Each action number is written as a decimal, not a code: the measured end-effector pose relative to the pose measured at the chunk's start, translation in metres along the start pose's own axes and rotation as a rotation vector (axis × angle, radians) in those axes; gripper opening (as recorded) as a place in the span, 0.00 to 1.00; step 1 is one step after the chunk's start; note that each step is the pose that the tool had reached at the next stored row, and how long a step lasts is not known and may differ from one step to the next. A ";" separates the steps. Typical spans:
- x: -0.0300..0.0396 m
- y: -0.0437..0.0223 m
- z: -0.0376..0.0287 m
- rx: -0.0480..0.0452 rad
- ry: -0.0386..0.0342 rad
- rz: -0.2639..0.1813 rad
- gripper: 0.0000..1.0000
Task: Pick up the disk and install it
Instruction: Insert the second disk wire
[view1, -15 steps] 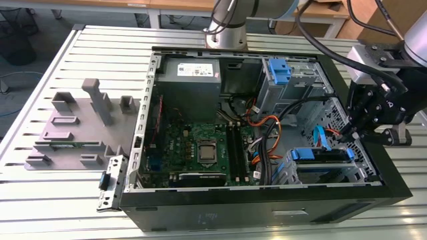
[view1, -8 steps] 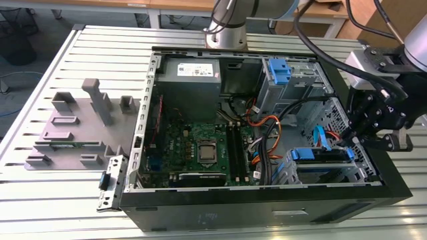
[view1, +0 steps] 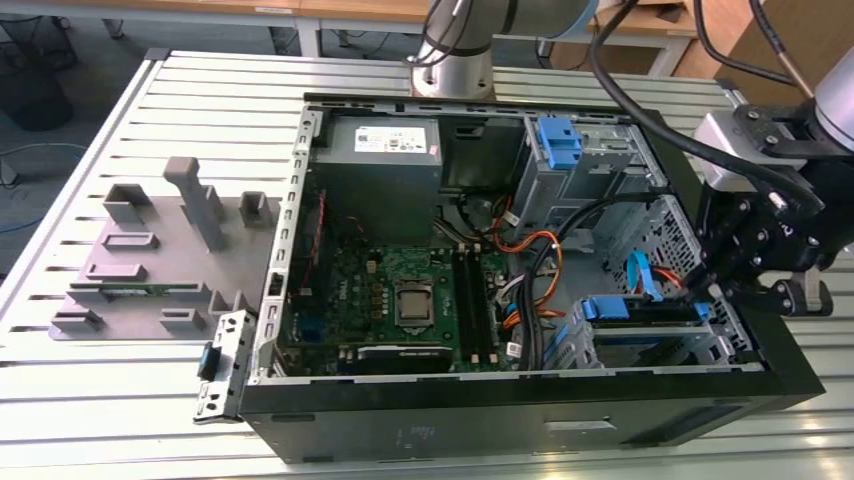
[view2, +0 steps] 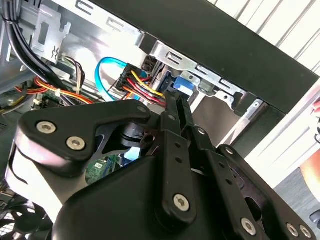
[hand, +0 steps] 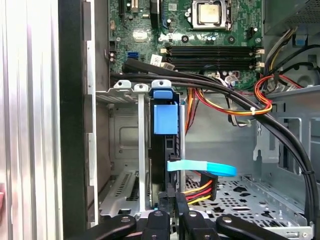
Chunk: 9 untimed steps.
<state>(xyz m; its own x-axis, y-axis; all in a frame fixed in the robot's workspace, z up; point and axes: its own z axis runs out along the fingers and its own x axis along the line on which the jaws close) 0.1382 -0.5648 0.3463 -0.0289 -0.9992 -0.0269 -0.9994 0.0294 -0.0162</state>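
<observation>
— Slatted metal worktop (view1: 160, 90) carries everything, doesn't it?

— Yes. An open black computer case (view1: 534, 410) lies on it, its green motherboard (view1: 400, 290) exposed. A grey plastic fixture (view1: 147, 260) sits on the slats toward the exterior view's left.

— Where is the disk?

— The disk (hand: 165, 150) stands on edge in the metal drive cage (hand: 125, 165), inside the case and close to its black wall. Its blue tab (hand: 165, 119) faces the motherboard. In the exterior view the blue rail shows at the cage (view1: 643, 309), toward that view's right.

— And the gripper?

— The gripper (view1: 771, 262) hangs over that end of the case, just beside the cage. In the first wrist view its black fingers (hand: 167, 220) sit right at the disk's near edge, drawn close together with only a narrow gap. Whether they are actually pinching the disk, I cannot tell.

— Any cables there?

— A light blue data cable (hand: 202, 167) and a bundle of red, yellow and black wires (hand: 200, 192) run beside the disk. Thick black cables (hand: 225, 90) cross above the cage.
</observation>
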 end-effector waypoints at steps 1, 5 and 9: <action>0.0002 0.0001 0.0002 0.0000 0.0008 0.000 0.17; 0.0007 0.0004 0.0020 0.0001 0.0027 0.000 0.17; 0.0008 0.0005 0.0041 0.0001 0.0030 0.000 0.17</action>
<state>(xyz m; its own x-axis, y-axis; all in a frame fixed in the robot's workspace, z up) 0.1377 -0.5655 0.3422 -0.0289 -0.9993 -0.0239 -0.9994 0.0293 -0.0163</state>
